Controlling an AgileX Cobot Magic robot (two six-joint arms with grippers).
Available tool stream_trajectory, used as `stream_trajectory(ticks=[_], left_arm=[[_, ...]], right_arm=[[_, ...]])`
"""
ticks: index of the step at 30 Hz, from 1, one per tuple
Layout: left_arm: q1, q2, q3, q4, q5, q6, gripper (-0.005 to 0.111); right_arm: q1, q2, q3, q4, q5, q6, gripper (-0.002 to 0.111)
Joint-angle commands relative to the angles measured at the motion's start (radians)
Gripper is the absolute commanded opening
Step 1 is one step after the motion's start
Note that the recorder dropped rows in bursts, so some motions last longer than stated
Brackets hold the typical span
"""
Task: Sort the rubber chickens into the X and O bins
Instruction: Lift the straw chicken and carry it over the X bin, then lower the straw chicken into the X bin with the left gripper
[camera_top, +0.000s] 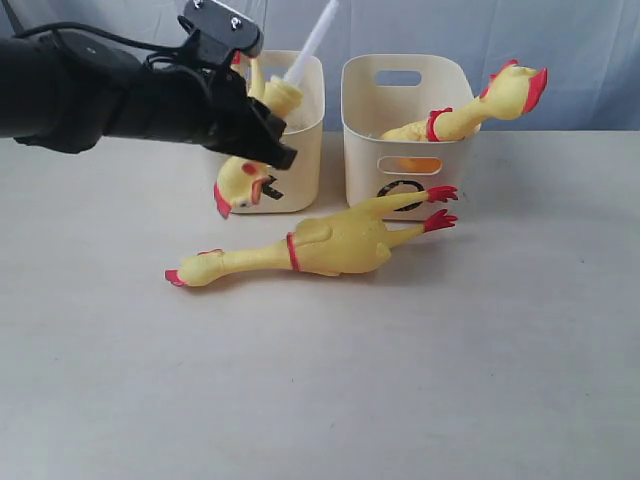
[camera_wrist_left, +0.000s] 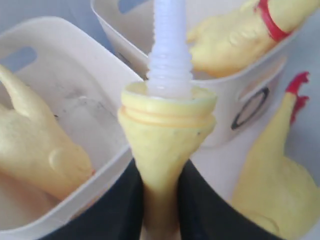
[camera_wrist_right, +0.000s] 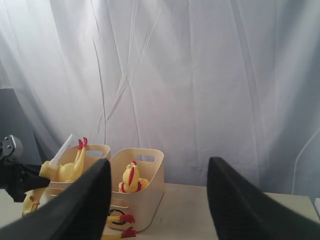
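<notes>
The left pincer (camera_wrist_left: 159, 200) is clamped on the narrow yellow stem of the held chicken (camera_wrist_left: 165, 135). A white ribbed tube (camera_wrist_left: 169, 45) pokes from the chicken's upper end. The X bin (camera_top: 305, 160) opens just at 12 o'clock from the pincer. At 6 o'clock a loose chicken (camera_top: 330, 245) lies on the surface (camera_top: 400, 380), long axis 8 to 2 o'clock, feet by the O bin (camera_top: 370, 150). The right pincer (camera_wrist_right: 157, 200) gapes empty, well away; the left arm is nearer.
</notes>
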Motion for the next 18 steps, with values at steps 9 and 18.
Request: stream_trajectory(ticks=[9,18], left_arm=[[-0.004,0.024,-0.187,-0.086,-0.203,-0.004,0.013],[-0.004,0.116,-0.294,-0.075,-0.28,-0.004,0.013]], right_arm=[[0.0,-0.003,0.001,-0.001,-0.001,0.002,0.054],[0.0,-0.003,0.001,-0.001,-0.001,0.004,0.054]])
